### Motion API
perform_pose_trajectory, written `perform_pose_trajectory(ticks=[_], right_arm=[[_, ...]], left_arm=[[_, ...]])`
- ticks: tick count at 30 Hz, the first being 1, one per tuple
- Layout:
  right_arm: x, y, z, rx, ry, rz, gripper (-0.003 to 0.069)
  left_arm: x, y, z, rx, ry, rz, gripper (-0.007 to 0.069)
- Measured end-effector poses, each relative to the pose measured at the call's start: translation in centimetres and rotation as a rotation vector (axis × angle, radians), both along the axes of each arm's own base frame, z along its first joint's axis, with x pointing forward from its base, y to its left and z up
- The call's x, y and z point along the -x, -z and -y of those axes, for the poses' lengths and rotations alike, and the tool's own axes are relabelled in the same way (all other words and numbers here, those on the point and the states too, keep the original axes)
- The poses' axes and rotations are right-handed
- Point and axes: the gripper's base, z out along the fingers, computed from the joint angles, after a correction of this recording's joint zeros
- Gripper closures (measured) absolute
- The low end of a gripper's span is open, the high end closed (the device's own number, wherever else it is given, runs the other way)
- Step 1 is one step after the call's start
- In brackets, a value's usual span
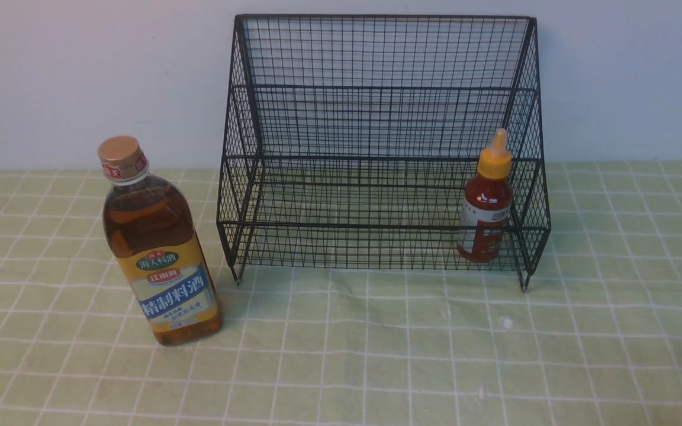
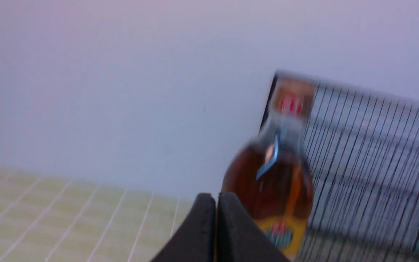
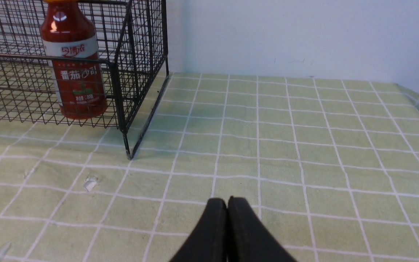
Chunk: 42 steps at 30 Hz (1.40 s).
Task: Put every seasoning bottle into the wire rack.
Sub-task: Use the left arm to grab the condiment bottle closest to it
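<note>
Nearest to the cameras, both arms are staying out of the front view. The left end effector (image 2: 216,199) is showing its jaws pressed together and holding nothing, and the right end effector (image 3: 227,202) is shut and empty in the same way over the bare worktop (image 1: 376,355).

In the lower left of the front view, the tall bottle (image 1: 157,248) is standing upright on the worktop, near the rack (image 1: 347,226) but outside it. Farther back, at the right of centre, the red bottle (image 1: 486,207) is standing upright inside the lowest tier, at its right end.

So one bottle is already sitting in place, and the tall one is waiting. The blurred left wrist view is facing it. I judge the next move is asking the left jaws to open wide, to take the bottle's body, and to lift it over the front rail into the free left part.
</note>
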Motion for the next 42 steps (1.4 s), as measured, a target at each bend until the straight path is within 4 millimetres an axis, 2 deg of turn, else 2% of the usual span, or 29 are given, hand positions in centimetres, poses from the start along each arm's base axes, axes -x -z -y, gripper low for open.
perform_pose_trajectory(ticks=[3,5,9,10,11,14,17,18,19,20,23,25,26,28,31,39,41,42], right_arm=[[0.0,0.0,0.0,0.000,0.000,0.000,0.0673],[0.0,0.0,0.0,0.000,0.000,0.000,0.0673],[0.0,0.0,0.0,0.000,0.000,0.000,0.0673],[0.0,0.0,0.0,0.000,0.000,0.000,0.0673],[0.0,0.0,0.0,0.000,0.000,0.000,0.0673],[0.0,0.0,0.0,0.000,0.000,0.000,0.0673],[0.0,0.0,0.0,0.000,0.000,0.000,0.0673],[0.0,0.0,0.0,0.000,0.000,0.000,0.0673],[0.0,0.0,0.0,0.000,0.000,0.000,0.0673],[0.0,0.0,0.0,0.000,0.000,0.000,0.0673],[0.0,0.0,0.0,0.000,0.000,0.000,0.0673],[0.0,0.0,0.0,0.000,0.000,0.000,0.0673],[0.0,0.0,0.0,0.000,0.000,0.000,0.0673],[0.0,0.0,0.0,0.002,0.000,0.000,0.0673],[0.0,0.0,0.0,0.002,0.000,0.000,0.0673],[0.0,0.0,0.0,0.002,0.000,0.000,0.0673],[0.0,0.0,0.0,0.002,0.000,0.000,0.0673],[0.0,0.0,0.0,0.002,0.000,0.000,0.0673]], left_arm=[[0.6,-1.7,-0.4,0.031,-0.031,0.194,0.0631],[0.8,-2.2,-0.4,0.027,-0.038,0.248,0.0631],[0.1,-3.9,0.0,-0.025,-0.019,0.229,0.0629],[-0.6,-5.1,0.2,-0.056,-0.001,0.192,0.0622],[-0.9,-5.2,0.3,-0.057,0.003,0.176,0.0619],[-3.9,-7.3,0.9,-0.125,0.046,0.054,0.0569],[-7.2,-8.6,1.6,-0.209,0.094,-0.047,0.0492],[-7.4,-8.6,1.7,-0.229,0.100,-0.051,0.0487],[-9.3,-8.9,2.1,-0.293,0.134,-0.090,0.0431],[-9.7,-8.8,2.2,-0.301,0.141,-0.103,0.0415],[-13.3,-9.3,3.1,-0.385,0.214,-0.156,0.0272],[-14.8,-9.1,3.2,-0.374,0.232,-0.192,0.0201],[-15.0,-9.2,3.2,-0.372,0.233,-0.192,0.0193],[-16.6,-8.9,3.4,-0.356,0.248,-0.227,0.0109],[-17.8,-8.4,3.7,-0.346,0.275,-0.238,0.0053],[-19.7,-6.0,3.9,-0.340,0.306,-0.322,0.0045],[-20.0,-5.4,3.9,-0.337,0.310,-0.345,0.0064],[-20.4,-4.8,3.9,-0.335,0.314,-0.368,0.0100]])
